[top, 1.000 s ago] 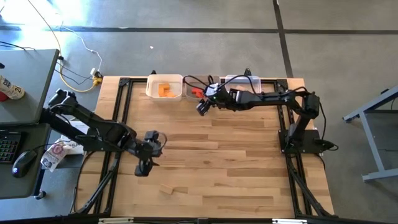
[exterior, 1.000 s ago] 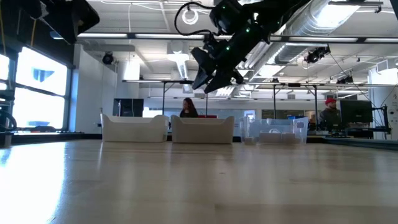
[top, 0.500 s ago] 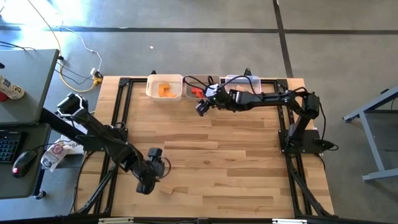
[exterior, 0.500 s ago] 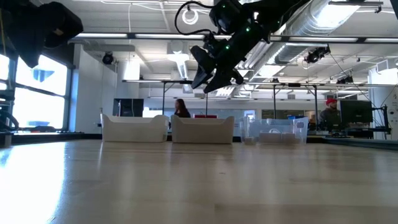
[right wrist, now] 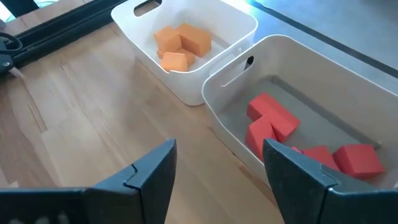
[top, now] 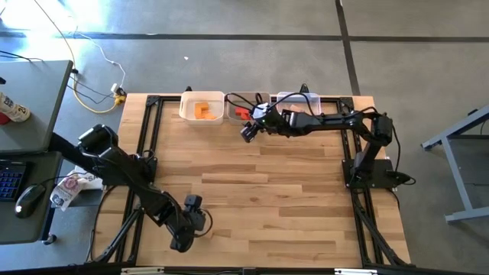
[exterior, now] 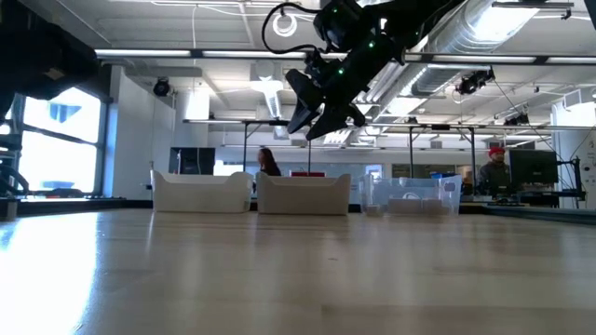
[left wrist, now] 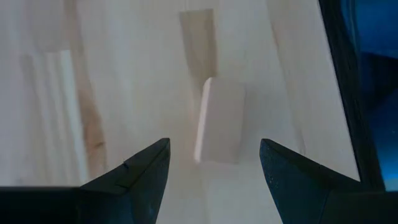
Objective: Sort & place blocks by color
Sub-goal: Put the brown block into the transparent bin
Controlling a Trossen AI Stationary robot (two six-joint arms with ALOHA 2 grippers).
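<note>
The left arm reaches from the left edge of the high view diagonally down to the lower left part of the desk (top: 290,198), folded at the elbow, with its left tool (top: 186,233) pointing down near the desk's front edge. In the left wrist view its two dark fingers (left wrist: 140,177) stand spread wide with nothing between them, and a pale block (left wrist: 219,121), a flat natural-wood bar, lies on the desk beyond them, framed by the gap and touched by neither finger.

The right arm stretches from its base at the right side of the desk across toward the top centre of the high view, nearly level, and its right tool (top: 248,131) hangs above the desk just in front of the bins. In the low view it shows in the upper centre, well off the desk surface. Its fingers (right wrist: 146,180) are parted and hold nothing.

The orange blocks (right wrist: 180,45) lie in the white bin (right wrist: 239,18) at the upper left of the right wrist view; the red blocks (right wrist: 292,134) lie in the grey bin (right wrist: 323,59) touching it on the right. A clear bin (top: 298,98) stands next in the row.

No readable writing shows on any of them.
</note>
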